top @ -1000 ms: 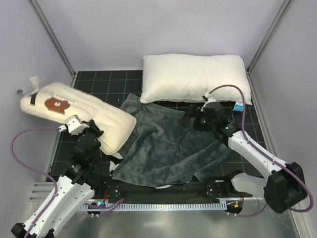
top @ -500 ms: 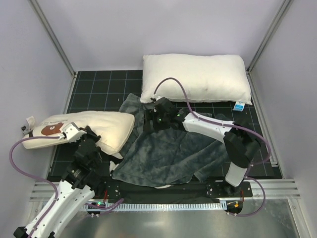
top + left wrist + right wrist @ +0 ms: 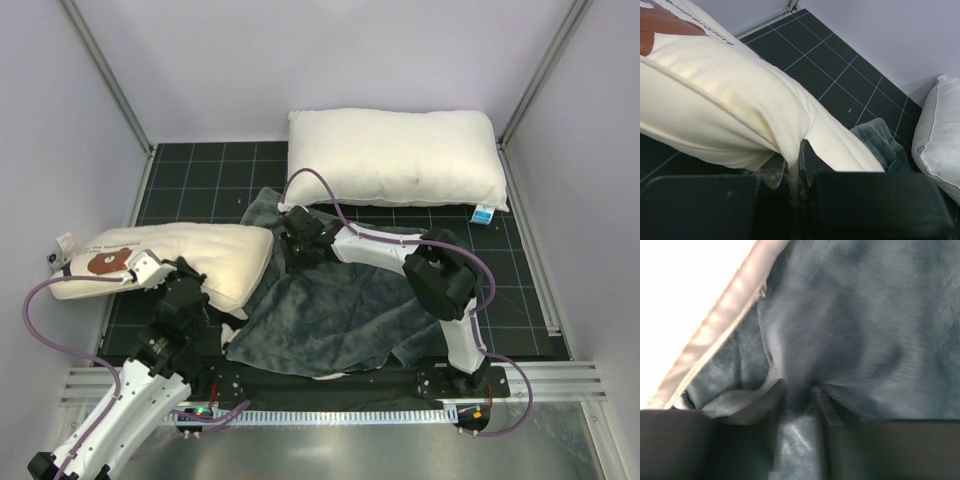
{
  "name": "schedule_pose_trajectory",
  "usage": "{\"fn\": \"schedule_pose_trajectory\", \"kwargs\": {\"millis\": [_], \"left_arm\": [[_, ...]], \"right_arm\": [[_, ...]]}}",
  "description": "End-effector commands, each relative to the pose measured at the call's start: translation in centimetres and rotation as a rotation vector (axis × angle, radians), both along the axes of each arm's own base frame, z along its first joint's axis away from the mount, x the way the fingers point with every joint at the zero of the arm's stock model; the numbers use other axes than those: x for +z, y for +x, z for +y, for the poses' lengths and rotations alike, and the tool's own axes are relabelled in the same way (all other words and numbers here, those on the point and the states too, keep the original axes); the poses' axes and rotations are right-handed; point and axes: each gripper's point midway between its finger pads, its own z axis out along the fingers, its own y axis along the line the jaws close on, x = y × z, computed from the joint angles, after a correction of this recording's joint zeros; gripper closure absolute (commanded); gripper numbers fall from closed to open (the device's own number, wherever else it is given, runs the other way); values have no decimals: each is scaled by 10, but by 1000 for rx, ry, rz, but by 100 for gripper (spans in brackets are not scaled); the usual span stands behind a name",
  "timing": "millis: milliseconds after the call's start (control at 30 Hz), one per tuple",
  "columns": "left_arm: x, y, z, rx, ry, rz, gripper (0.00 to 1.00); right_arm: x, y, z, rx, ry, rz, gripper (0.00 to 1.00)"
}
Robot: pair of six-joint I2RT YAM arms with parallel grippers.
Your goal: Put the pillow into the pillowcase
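From above, the pillow (image 3: 200, 258) lay at the left of the desk (image 3: 200, 165). Its long axis ran left to right, with the bear face (image 3: 106, 263) at the far-left end. Its plain right end pointed at the pillowcase (image 3: 330, 310) and touched or just overlapped that cloth's left edge. The pillowcase was spread grey side up in the middle, crumpled, and its upper edge ran under a bigger white pillow (image 3: 395, 155). The left fingers (image 3: 200, 293) were at the pillow's near edge. The right fingers (image 3: 297, 240) reached across to the pillowcase's upper-left corner, just beside the pillow's right end. That made the left arm the pillow's carrier, and the right arm the one nearer the cloth's mouth, if the mouth was there. The opening itself could not be made out.

From the left wrist, the left fingers (image 3: 805, 159) were clamped tight on a fold of cream cloth at the pillow's long edge. The pillow stretched away up and left, with a corner of grey cloth beyond it.

From the right wrist, the right fingers (image 3: 776, 394) were drawn close, pinching a ridge of grey plush between them. A pale piped pillow edge crossed the upper left; which pillow it belonged to was unclear.
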Motion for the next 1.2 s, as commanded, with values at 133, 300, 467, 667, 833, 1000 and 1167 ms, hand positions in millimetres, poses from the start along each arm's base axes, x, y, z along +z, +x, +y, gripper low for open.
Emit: {"fn": "schedule_pose_trajectory", "kwargs": {"millis": [133, 300, 467, 667, 833, 1000, 1167], "left_arm": [[11, 8, -10, -23, -86, -70, 100], [-38, 24, -52, -201, -131, 78, 99], [-80, 26, -69, -271, -54, 321, 56], [-43, 25, -64, -250, -7, 381, 0], [-1, 26, -60, -269, 34, 315, 0], [18, 48, -57, -215, 128, 390, 0], [-9, 77, -57, -234, 60, 542, 0]], "right_arm": [[52, 7, -17, -76, 2, -103, 92], [63, -12, -52, -111, -15, -120, 92], [55, -16, -74, -149, -79, -117, 88], [49, -17, -76, -147, -105, -105, 81], [49, -17, -79, -150, -119, -106, 80], [56, -14, -80, -158, -118, -117, 80], [68, -14, -80, -160, -102, -123, 80]]}}
